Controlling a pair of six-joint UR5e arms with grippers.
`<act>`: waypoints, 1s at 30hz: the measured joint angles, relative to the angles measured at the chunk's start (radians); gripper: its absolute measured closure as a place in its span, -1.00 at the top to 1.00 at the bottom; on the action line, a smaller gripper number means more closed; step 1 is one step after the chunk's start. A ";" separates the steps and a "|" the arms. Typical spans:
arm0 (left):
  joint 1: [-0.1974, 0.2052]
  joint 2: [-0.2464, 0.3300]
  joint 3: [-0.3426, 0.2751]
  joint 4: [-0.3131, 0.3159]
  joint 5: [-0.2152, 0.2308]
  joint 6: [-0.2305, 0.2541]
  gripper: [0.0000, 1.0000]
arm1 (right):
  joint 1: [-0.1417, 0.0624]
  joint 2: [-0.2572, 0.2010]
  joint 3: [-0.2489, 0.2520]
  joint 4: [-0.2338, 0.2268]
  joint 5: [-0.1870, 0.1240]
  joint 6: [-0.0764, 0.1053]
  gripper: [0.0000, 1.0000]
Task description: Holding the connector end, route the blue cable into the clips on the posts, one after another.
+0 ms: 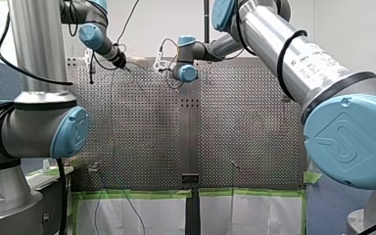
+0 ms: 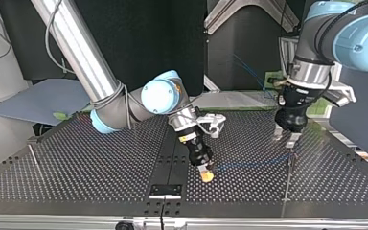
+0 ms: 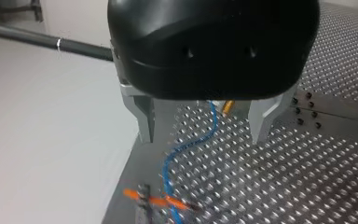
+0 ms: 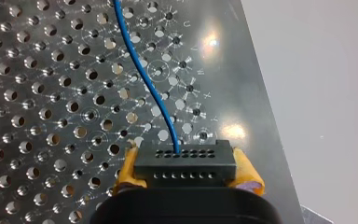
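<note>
My right gripper [image 4: 186,175] has its yellow pads shut on the black connector [image 4: 184,163], low over the perforated table [image 4: 51,93]. The blue cable [image 4: 154,88] leaves the connector and runs ahead across the plate. In the top view my right gripper [image 2: 206,175] is near the middle, and the cable [image 2: 242,165] trails toward a thin post [image 2: 287,182]. My left gripper [image 2: 287,136] hangs just above that post. Its metal fingers [image 3: 144,123] stand open, with the cable [image 3: 191,144] lying on the table below the gap and an orange clip [image 3: 156,203] ahead.
Another thin post [image 2: 32,154] stands at the top view's left. A black bracket [image 2: 165,189] sits on the centre strip near the table's close edge. In the left wrist view the table edge [image 3: 128,177] runs beside the clip, with pale floor beyond.
</note>
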 joint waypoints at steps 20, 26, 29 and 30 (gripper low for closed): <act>-0.060 -0.108 0.093 0.013 -0.040 0.024 1.00 | -0.002 0.001 0.000 -0.003 0.000 0.000 -1.00; -0.076 -0.145 0.147 0.020 -0.075 0.007 1.00 | -0.003 0.001 0.000 -0.004 -0.001 0.000 -1.00; -0.083 -0.172 0.168 0.021 -0.090 0.008 1.00 | -0.003 0.000 0.000 -0.003 -0.001 0.000 -1.00; -0.085 -0.179 0.172 0.022 -0.094 0.008 1.00 | -0.003 0.000 0.000 -0.003 -0.001 0.000 -1.00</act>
